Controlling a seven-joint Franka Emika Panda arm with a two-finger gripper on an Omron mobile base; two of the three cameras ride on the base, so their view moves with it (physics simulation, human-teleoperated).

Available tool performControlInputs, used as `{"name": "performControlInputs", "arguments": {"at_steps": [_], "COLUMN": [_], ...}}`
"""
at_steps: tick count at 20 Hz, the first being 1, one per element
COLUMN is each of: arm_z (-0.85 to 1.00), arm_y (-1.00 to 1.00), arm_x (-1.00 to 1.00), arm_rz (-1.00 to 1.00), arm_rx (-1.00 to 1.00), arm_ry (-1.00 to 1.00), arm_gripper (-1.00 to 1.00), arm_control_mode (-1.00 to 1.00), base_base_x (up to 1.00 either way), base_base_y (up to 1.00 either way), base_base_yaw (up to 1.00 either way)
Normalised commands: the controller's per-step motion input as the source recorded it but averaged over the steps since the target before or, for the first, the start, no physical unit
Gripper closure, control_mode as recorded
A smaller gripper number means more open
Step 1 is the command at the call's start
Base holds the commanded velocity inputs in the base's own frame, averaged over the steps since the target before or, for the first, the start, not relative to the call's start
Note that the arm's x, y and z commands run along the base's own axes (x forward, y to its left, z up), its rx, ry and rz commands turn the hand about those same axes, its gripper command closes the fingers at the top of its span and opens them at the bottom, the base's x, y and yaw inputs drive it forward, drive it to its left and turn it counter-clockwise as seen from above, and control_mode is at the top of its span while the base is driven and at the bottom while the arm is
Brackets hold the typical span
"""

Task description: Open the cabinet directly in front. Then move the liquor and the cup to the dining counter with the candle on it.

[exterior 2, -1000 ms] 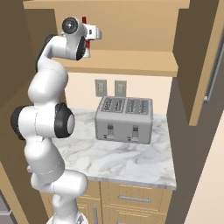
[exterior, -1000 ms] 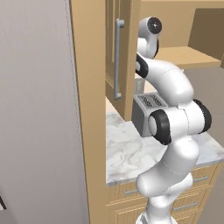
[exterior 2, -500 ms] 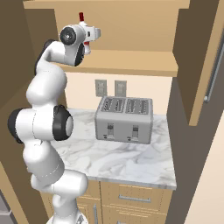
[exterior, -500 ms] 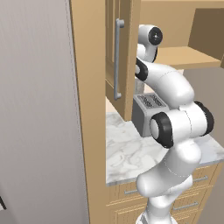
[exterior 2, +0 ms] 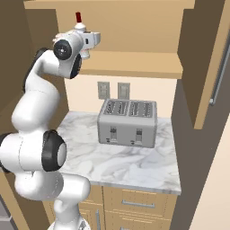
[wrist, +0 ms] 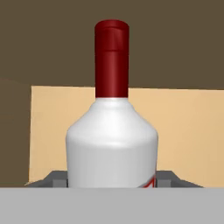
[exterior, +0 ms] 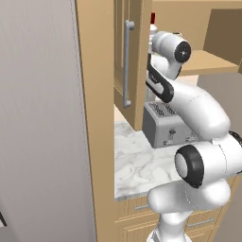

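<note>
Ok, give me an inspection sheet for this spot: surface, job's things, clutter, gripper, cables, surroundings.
Surface: white-grey veined marble counter, short, over light-wood drawers.
Job's things: light-wood upper cabinet, panelled doors swung open; white glass liquor bottle with red cap upright in the gripper, lifted off the cabinet shelf.
Clutter: silver four-slot toaster on the counter.
Gripper: gripper at the bottle, fingers either side of its body; closed on it.
Cables: nothing seen.
Surroundings: two wall outlets behind the toaster; tall grey panel at left.
</note>
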Motion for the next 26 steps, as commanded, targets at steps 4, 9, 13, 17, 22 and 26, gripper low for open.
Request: {"name": "performControlInputs", "arguments": {"at_steps": [4, 9, 13, 17, 22, 26], "arm_z": [0.00, 0.03, 0.00, -0.22, -0.68, -0.89], "arm_y": [-0.39, -0.42, -0.40, -0.40, -0.16, 0.03], "arm_x": [-1.00, -1.00, -1.00, -1.00, -0.95, -0.60], "arm_rz": [-0.02, -0.04, -0.05, -0.02, 0.00, 0.00], "arm_rx": [0.04, 0.04, 0.00, 0.00, -0.03, -0.15], "arm_ry": [-0.07, 0.01, 0.13, 0.25, 0.42, 0.45], "arm_gripper": [1.00, 1.00, 1.00, 1.00, 1.00, 1.00], "arm_control_mode": [-1.00, -1.00, -1.00, -1.00, -1.00, -1.00], "base_base_x": [0.00, 0.00, 0.00, 0.00, 0.00, 0.00], "base_base_y": [0.00, 0.00, 0.00, 0.00, 0.00, 0.00], "base_base_yaw": [0.00, 0.00, 0.00, 0.00, 0.00, 0.00]}}
